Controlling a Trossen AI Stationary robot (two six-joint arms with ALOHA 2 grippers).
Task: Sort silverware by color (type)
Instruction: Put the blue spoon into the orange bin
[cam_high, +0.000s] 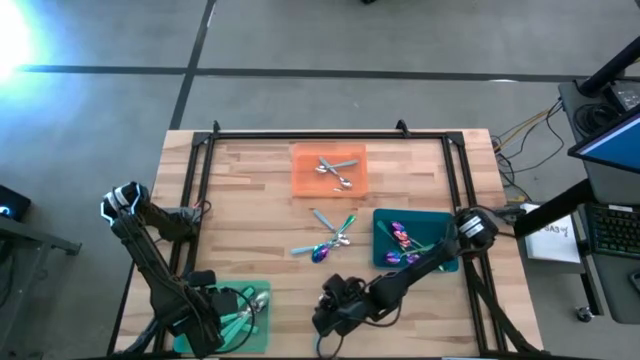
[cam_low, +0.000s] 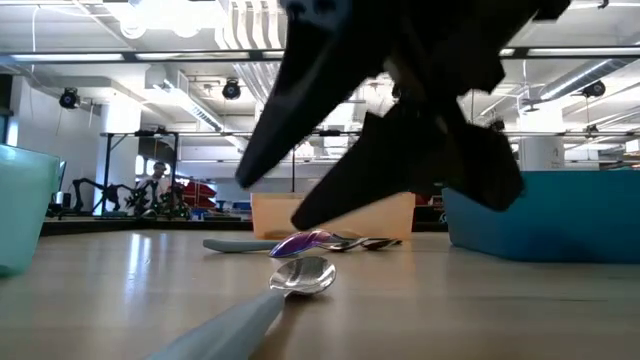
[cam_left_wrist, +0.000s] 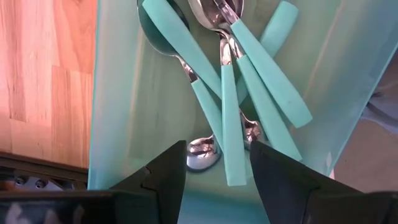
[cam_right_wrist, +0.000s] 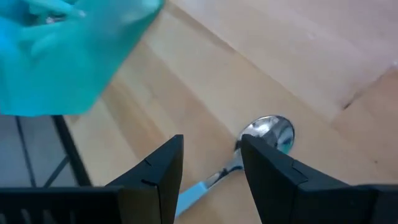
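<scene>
Legible text: none.
You will find only a white paper sheet (cam_high: 553, 243) beside the table's right edge carrying dark marks, too small to read; no labels, brands or numbers elsewhere.

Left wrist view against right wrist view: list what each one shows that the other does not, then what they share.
Only the left wrist view shows the left tool, open above the pale green tray holding several teal-handled utensils.

Only the right wrist view shows a single light-blue-handled spoon lying on bare wood, and the right tool open over that spoon, holding nothing.

Both show the wooden table, at least a corner of the pale green tray with utensils in it, and a pair of dark fingers standing apart.
</scene>
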